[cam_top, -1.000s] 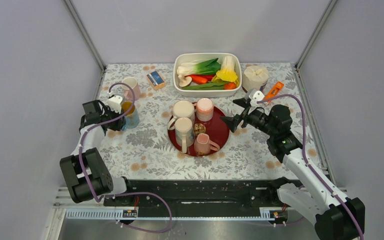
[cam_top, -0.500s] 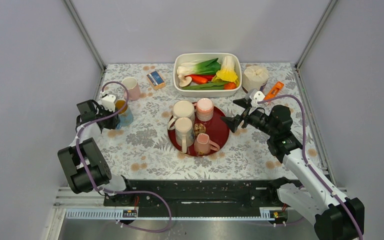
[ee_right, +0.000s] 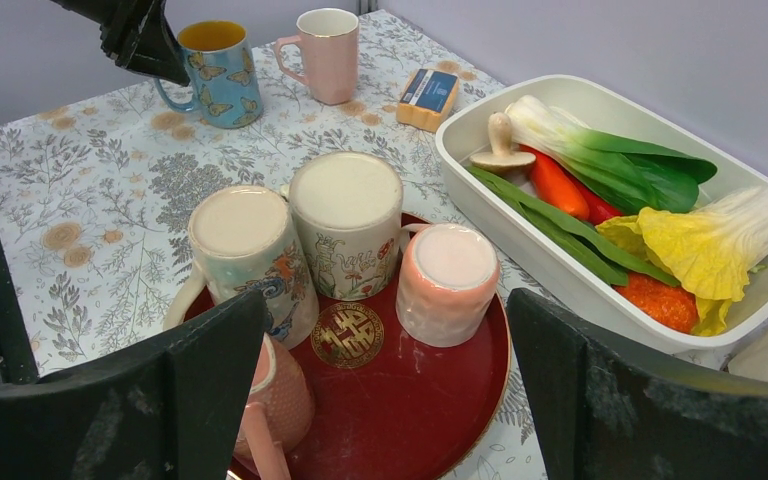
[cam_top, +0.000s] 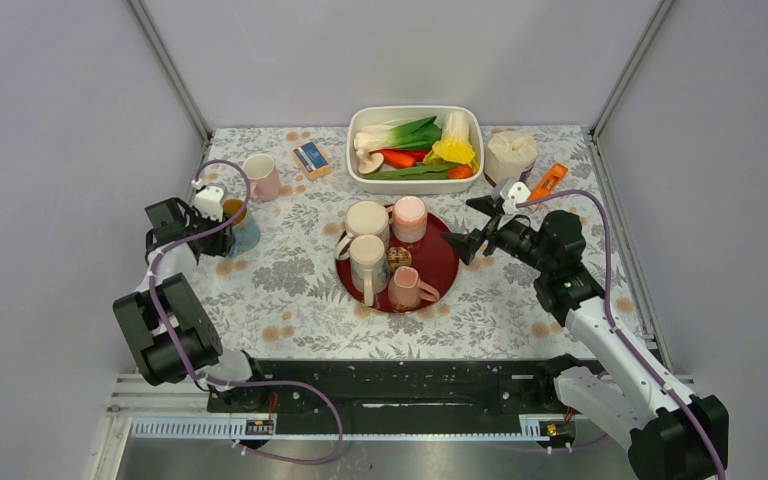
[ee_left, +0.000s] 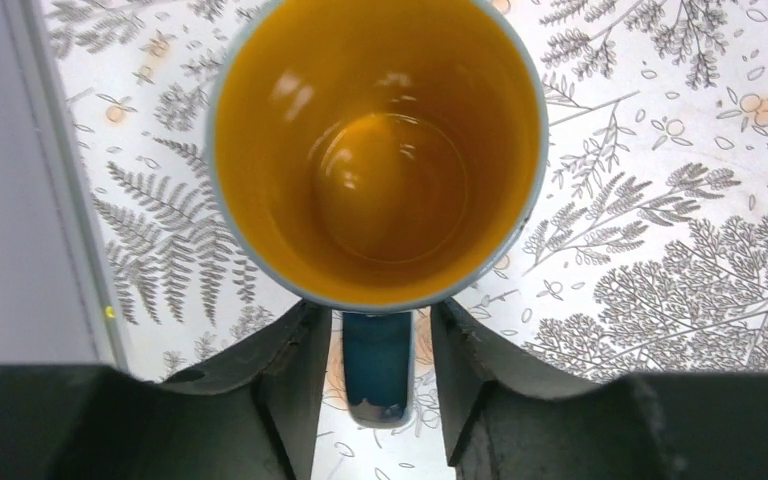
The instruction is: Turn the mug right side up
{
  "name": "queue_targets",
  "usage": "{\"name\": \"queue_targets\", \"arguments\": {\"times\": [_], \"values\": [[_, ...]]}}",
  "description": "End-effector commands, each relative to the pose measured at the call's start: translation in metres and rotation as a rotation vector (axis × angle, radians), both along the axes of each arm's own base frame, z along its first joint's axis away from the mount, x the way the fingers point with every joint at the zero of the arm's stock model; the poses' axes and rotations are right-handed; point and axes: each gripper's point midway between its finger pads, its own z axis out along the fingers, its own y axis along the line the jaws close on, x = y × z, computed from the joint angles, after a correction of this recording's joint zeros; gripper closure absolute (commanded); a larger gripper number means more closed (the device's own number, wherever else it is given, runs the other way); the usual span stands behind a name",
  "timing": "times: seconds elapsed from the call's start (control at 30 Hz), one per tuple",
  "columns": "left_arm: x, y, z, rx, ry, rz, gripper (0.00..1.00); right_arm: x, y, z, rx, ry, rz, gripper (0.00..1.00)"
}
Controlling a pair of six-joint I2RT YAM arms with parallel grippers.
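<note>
Mug (ee_left: pixel 380 150), blue with butterflies outside and yellow inside, stands right side up at 9 o'clock on the floral surface (cam_top: pixel 290 290), its mouth facing the left wrist camera. Left end effector (ee_left: pixel 380 335) straddles its handle (ee_left: pixel 378 375). The fingers (ee_left: pixel 295 370) seem to stand just clear of it on both sides, released rather than pinching. Right end effector (cam_top: pixel 463 222) hovers spread wide at 3 o'clock of the red tray (cam_top: pixel 444 262), which carries four upside-down mugs (ee_right: pixel 345 235).
</note>
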Motion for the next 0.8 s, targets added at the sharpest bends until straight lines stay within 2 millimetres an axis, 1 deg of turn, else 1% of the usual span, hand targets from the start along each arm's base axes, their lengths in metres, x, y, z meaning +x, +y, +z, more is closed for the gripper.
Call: {"name": "queue_targets", "arguments": {"times": [0.0, 0.07, 0.23, 0.27, 0.33, 0.47, 0.5, 0.57, 0.7, 0.77], "values": [[0.026, 0.012, 0.042, 0.060, -0.140, -0.027, 0.50, -0.003, -0.001, 0.015, 0.025, -0.049, 0.015, 0.01], [0.024, 0.011, 0.044, 0.056, -0.145, -0.030, 0.41, -0.004, 0.000, 0.015, 0.026, -0.051, 0.021, 0.01], [0.020, 0.008, 0.052, 0.058, -0.165, -0.041, 0.25, -0.004, 0.001, 0.014, 0.023, -0.050, 0.027, 0.01], [0.019, 0.007, 0.054, 0.057, -0.169, -0.042, 0.23, -0.004, 0.001, 0.013, 0.019, -0.048, 0.027, 0.00], [0.017, 0.005, 0.060, 0.058, -0.181, -0.045, 0.18, -0.003, 0.001, 0.011, 0.013, -0.046, 0.027, 0.01], [0.011, 0.000, 0.073, 0.061, -0.206, -0.050, 0.06, -0.003, 0.002, 0.006, -0.010, -0.026, 0.038, 0.01], [0.010, -0.001, 0.077, 0.064, -0.216, -0.051, 0.02, -0.003, 0.003, 0.005, -0.013, -0.021, 0.043, 0.01], [0.006, -0.005, 0.084, 0.063, -0.231, -0.058, 0.01, -0.004, 0.005, 0.004, -0.022, -0.014, 0.061, 0.00], [-0.002, -0.014, 0.101, 0.048, -0.262, -0.063, 0.01, -0.010, 0.008, -0.004, -0.074, 0.012, 0.113, 0.01], [-0.006, -0.019, 0.113, 0.032, -0.293, -0.058, 0.01, -0.007, 0.007, -0.008, -0.126, 0.031, 0.116, 0.00]]}}
